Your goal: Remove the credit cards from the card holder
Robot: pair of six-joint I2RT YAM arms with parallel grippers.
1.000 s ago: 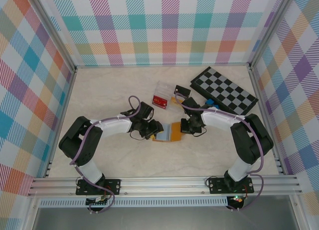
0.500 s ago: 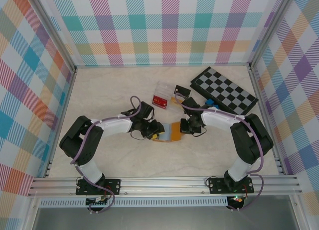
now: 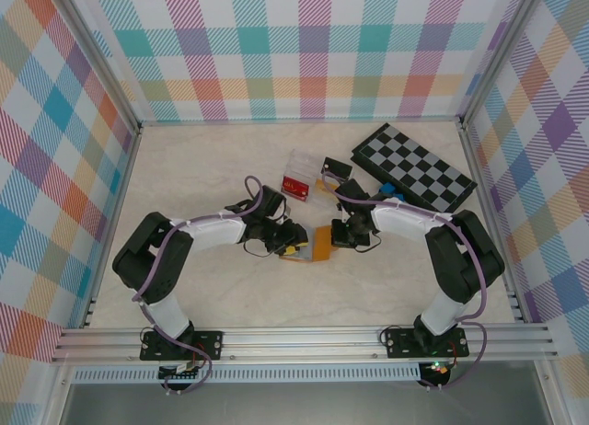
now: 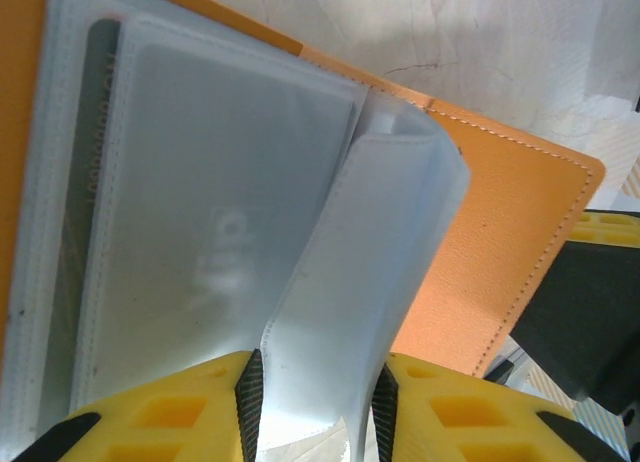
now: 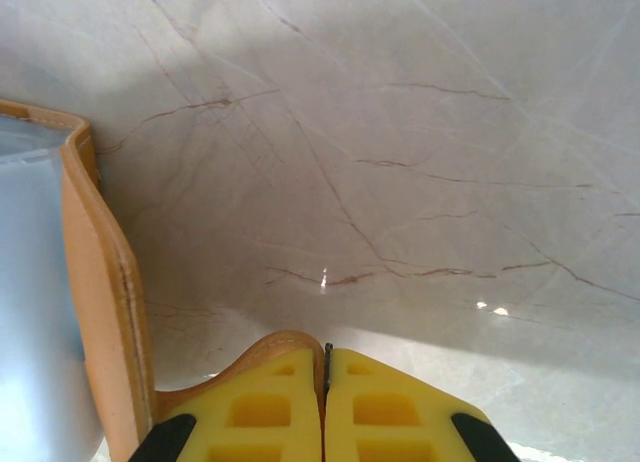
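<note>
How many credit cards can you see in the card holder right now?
1: a dark card inside the flat clear sleeve of the card holder. The bent sleeve in the left gripper may hide another.

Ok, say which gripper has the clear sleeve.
The left gripper: its fingers pinch the curled sleeve. The right gripper is shut on the card holder's tan tab.
</note>
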